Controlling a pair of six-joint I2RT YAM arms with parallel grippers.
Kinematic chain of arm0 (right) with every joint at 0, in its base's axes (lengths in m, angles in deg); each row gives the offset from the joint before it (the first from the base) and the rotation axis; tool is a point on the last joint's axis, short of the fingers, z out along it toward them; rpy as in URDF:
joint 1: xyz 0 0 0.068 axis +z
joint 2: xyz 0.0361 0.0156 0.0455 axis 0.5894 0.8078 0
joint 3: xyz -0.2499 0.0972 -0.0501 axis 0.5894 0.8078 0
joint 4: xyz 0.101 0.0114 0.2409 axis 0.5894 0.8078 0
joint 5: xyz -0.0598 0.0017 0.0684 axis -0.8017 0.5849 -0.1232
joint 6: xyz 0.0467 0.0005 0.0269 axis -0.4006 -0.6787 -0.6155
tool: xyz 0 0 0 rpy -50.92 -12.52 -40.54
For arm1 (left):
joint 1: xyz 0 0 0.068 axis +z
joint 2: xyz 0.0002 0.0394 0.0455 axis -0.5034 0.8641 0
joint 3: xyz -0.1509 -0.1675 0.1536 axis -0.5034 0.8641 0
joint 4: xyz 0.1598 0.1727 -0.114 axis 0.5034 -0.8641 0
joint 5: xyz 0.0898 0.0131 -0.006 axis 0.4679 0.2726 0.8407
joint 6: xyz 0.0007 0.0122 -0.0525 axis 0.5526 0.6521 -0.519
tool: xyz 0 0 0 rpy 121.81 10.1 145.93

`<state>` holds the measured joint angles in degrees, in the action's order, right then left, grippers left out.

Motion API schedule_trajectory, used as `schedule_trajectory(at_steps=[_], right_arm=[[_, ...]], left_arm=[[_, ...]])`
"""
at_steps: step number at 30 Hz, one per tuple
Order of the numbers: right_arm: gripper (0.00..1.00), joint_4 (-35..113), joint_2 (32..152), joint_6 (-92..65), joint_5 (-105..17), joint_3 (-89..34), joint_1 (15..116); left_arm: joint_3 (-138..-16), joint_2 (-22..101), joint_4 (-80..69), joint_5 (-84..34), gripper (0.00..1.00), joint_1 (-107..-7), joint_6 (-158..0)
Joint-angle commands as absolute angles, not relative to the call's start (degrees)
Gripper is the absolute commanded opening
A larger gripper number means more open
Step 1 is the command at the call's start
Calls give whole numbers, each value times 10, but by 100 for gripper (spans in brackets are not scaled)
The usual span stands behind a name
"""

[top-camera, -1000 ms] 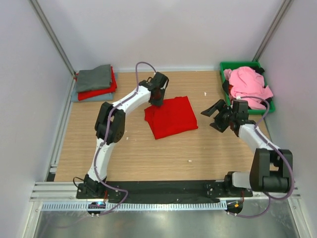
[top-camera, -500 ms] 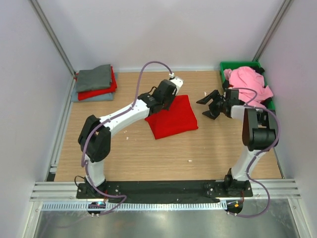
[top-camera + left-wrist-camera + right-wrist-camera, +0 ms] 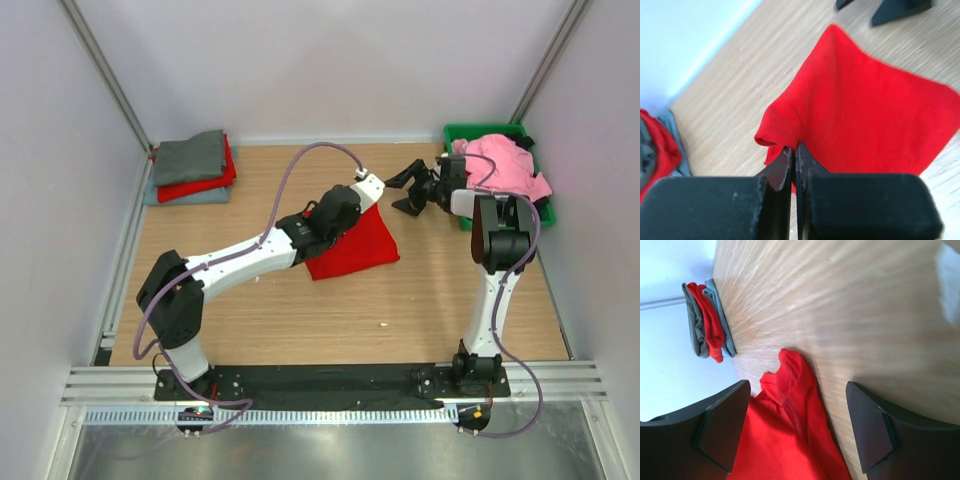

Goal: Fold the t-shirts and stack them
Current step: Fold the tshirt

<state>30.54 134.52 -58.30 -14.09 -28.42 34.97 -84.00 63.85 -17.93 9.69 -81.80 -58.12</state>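
Two arms reach over the worktop (image 3: 300,320). The left gripper (image 3: 796,147) is clamped on a raised fold of the red shirt (image 3: 362,247), which lies mid-worktop. The right gripper (image 3: 408,190) hangs with jaws apart, holding nothing, near the bin (image 3: 482,131) in the far right corner. Folded shirts (image 3: 190,165) are stacked in the far left corner.
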Motion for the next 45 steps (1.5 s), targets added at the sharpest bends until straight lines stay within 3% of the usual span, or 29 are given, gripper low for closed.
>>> schedule_trajectory(at_steps=[1,17,26,30,36,45], right_arm=[[82,316,1383,-561,-117,-329,379],[69,149,1448,-663,8,-447,424],[65,8,1477,-752,38,-379,436],[65,56,1477,-718,38,-369,440],[65,331,1453,-505,-60,-379,440],[65,378,1446,-463,-114,-361,437]], left_arm=[[-827,599,-81,166,0,-846,-514],[-787,601,-9,225,0,-888,-457],[-767,597,9,239,0,-888,-450],[-767,596,9,243,0,-888,-452],[-781,607,-20,247,0,-883,-464],[-795,643,-70,152,2,-773,-538]])
